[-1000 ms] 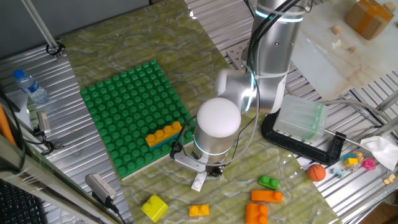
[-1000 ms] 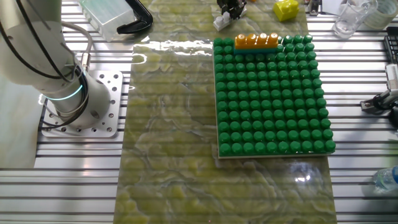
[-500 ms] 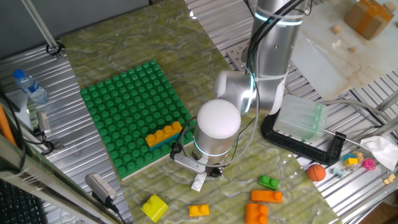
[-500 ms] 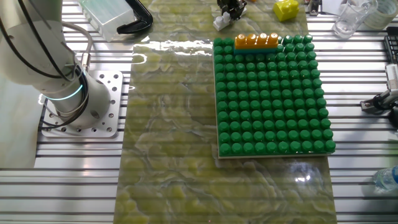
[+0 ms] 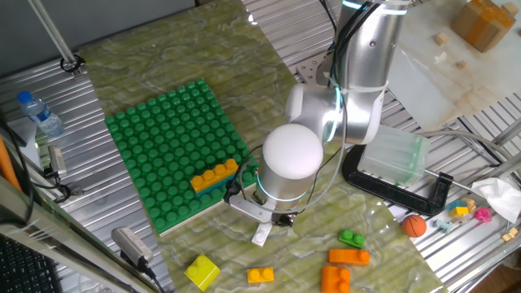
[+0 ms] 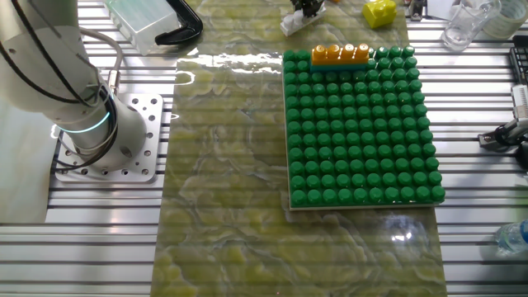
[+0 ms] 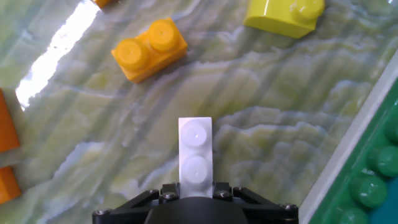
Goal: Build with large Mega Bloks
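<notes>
The green studded baseplate (image 5: 175, 159) lies on the marbled mat (image 6: 223, 165), with an orange four-stud brick (image 5: 214, 175) pressed on over a teal one near the plate's edge closest to the gripper. Just off that edge the gripper (image 7: 195, 186) is closed on a white brick (image 7: 195, 152), which sticks out ahead of the fingers above the mat. Beyond it lie a yellow brick (image 7: 283, 15), a small yellow-orange two-stud brick (image 7: 149, 48), darker orange bricks (image 5: 342, 268) and a green brick (image 5: 352, 239).

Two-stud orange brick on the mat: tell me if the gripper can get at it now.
Probably not: the gripper seems shut on a white brick. The orange brick lies ahead, nothing between them.
</notes>
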{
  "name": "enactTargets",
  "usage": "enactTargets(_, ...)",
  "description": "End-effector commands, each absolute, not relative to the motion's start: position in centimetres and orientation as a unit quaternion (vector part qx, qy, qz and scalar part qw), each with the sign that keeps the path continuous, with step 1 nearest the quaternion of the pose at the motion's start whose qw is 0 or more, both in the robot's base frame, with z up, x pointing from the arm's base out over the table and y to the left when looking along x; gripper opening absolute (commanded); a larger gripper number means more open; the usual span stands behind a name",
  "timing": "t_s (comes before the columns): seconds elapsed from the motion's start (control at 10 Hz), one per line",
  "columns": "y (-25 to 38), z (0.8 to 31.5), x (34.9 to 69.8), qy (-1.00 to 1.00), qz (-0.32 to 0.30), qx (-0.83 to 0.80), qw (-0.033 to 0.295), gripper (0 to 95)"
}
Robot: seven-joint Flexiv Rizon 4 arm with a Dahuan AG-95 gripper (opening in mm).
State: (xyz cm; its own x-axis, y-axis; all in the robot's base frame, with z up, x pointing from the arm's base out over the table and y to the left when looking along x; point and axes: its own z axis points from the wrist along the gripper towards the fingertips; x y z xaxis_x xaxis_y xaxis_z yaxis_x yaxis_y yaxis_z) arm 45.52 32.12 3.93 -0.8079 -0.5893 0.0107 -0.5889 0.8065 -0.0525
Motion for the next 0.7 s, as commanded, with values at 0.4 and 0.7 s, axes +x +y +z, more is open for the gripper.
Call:
enactTargets(0.4, 30.2, 7.3, 45.1, 0.963, -0.021, -0.268, 0.012, 0.0)
enactTargets(0.7, 27.6, 12.6, 43.3, 0.980, -0.022, -0.194, 0.026, 0.0)
